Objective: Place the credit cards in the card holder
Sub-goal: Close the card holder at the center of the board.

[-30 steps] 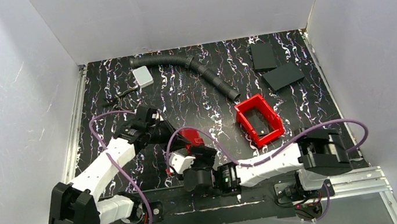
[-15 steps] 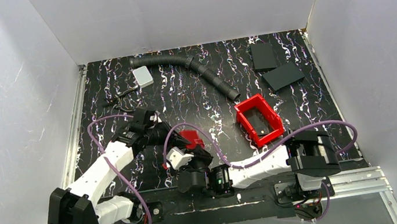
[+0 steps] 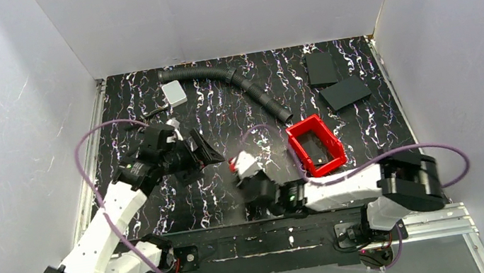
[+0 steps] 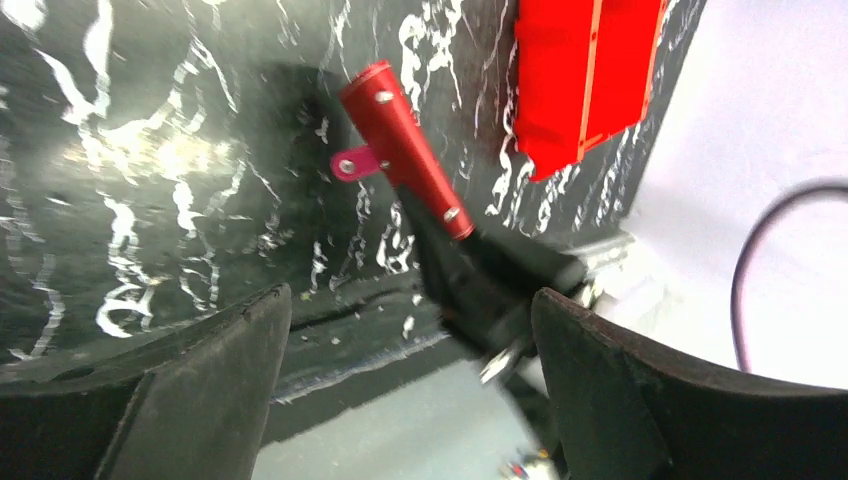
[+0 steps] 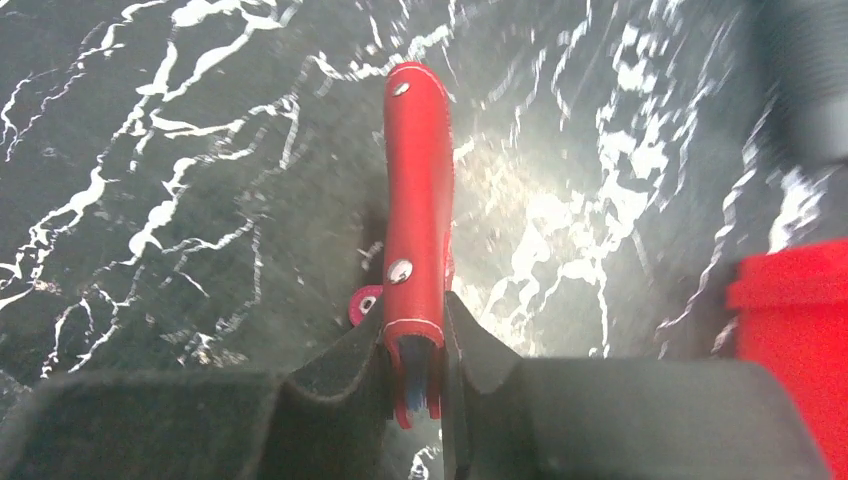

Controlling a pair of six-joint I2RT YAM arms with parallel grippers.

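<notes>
Your right gripper is closed on one end of the card holder, holding it edge-up over the worktop. With so narrow a hold, it could swivel or slip. Your left gripper gapes wide and empty. The red bin beyond could snag a swing.

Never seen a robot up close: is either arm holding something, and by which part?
The right pincer clamps the red card holder by one end, edge-on between its fingers. The left pincer stands open, holding nothing.
</notes>
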